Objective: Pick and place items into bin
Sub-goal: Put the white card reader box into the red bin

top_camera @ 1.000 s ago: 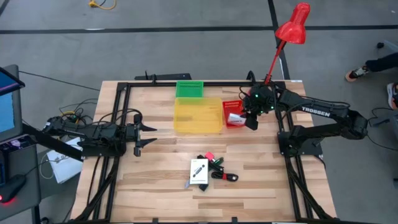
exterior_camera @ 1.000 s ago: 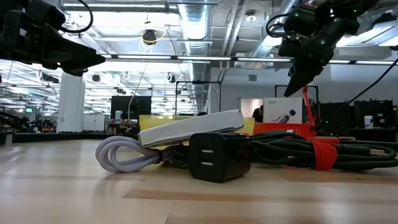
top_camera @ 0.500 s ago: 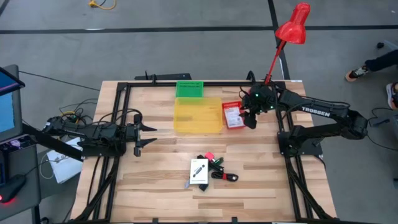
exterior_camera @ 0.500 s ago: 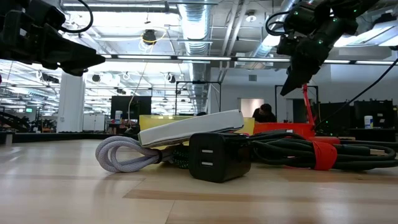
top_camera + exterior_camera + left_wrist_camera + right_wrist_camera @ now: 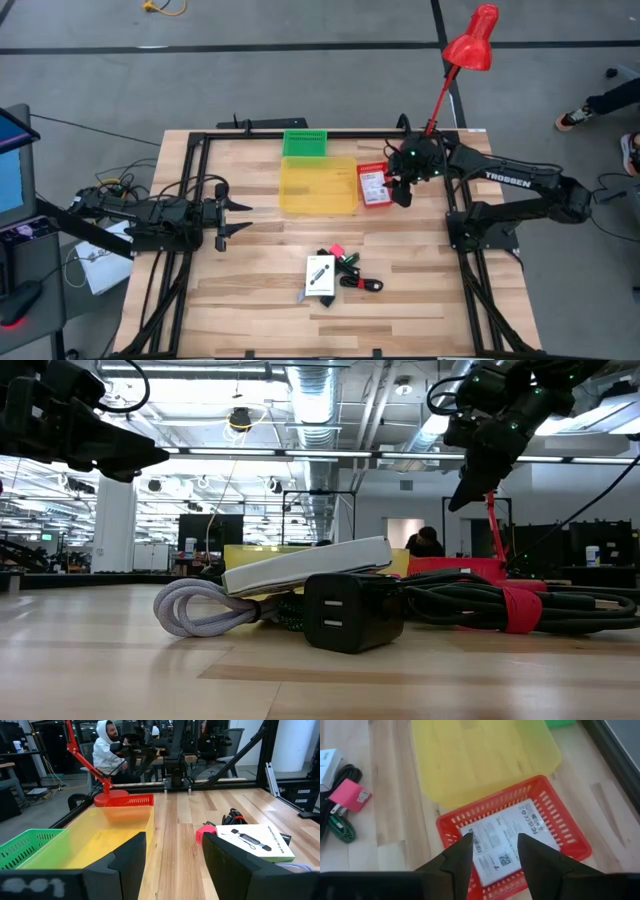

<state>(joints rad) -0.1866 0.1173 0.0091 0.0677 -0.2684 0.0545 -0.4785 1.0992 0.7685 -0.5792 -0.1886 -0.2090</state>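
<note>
Here the right gripper hangs empty, fingers parted, over the red basket holding a white package.

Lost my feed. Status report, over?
Right gripper open above red basket, white package inside. Left gripper open, idle at table's left. Nothing blocking.

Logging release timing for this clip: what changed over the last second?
The right end effector let go of the white package, which now lies flat in the red basket, and has risen slightly, open. The left end effector, the yellow bin and the pile of items stayed put.
</note>
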